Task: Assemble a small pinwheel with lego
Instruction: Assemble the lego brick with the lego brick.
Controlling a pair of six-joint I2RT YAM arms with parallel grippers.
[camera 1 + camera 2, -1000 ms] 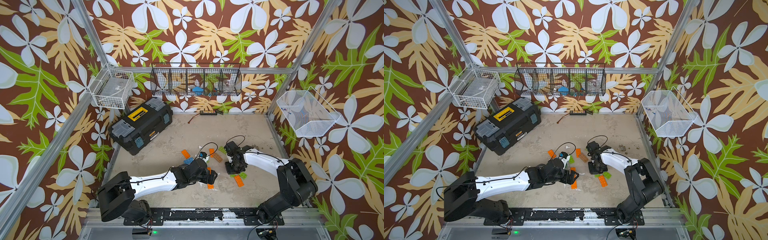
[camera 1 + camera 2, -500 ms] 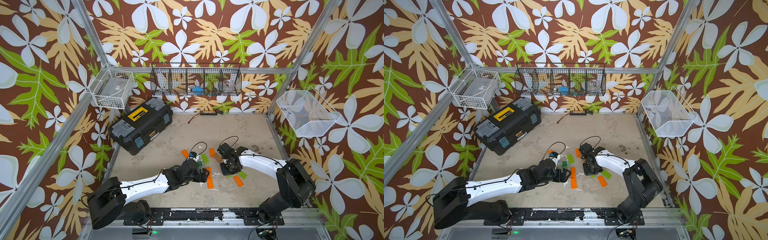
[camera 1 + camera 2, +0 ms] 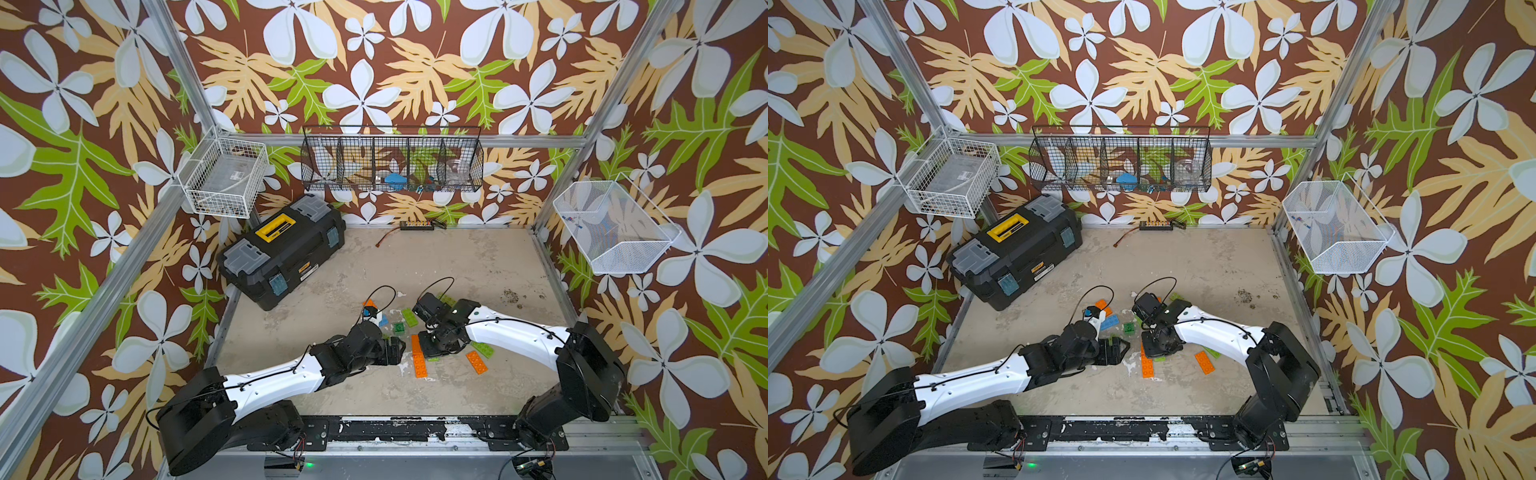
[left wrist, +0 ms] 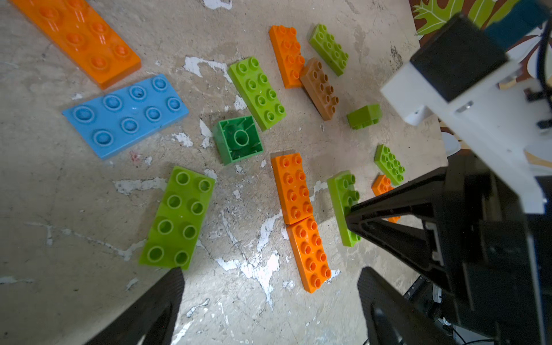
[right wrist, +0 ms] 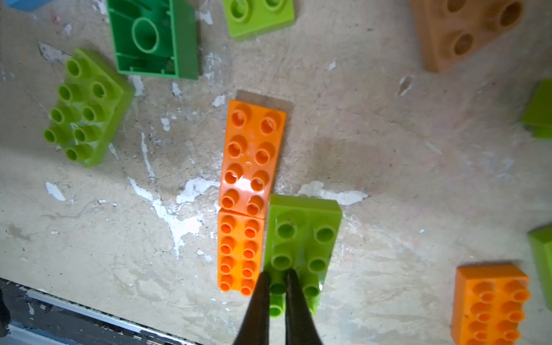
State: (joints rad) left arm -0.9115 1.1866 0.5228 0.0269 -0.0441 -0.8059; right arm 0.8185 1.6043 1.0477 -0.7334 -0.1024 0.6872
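Two orange lego bricks (image 5: pixel 248 185) lie end to end on the floor, seen in both top views (image 3: pixel 418 358) (image 3: pixel 1146 365). My right gripper (image 5: pixel 277 279) is shut on a stud row of a lime green brick (image 5: pixel 301 239), which is tilted right beside them (image 4: pixel 343 206). My left gripper (image 4: pixel 270 277) is open over bare floor at the near end of the orange row, holding nothing. Loose around it lie a blue plate (image 4: pixel 125 115), an upturned dark green square (image 4: pixel 239 139), a tan-brown brick (image 4: pixel 319 88) and more lime (image 4: pixel 179 218) and orange (image 4: pixel 77 35) pieces.
A black toolbox (image 3: pixel 282 249) stands at the back left of the floor. Wire baskets hang on the walls: white (image 3: pixel 222 183), black (image 3: pixel 392 164) and white mesh (image 3: pixel 611 226). An orange brick (image 3: pixel 477 362) lies under the right arm.
The right gripper has moved left with the lime brick, up against the orange bricks. The left gripper has drawn back a little to the left, still open.
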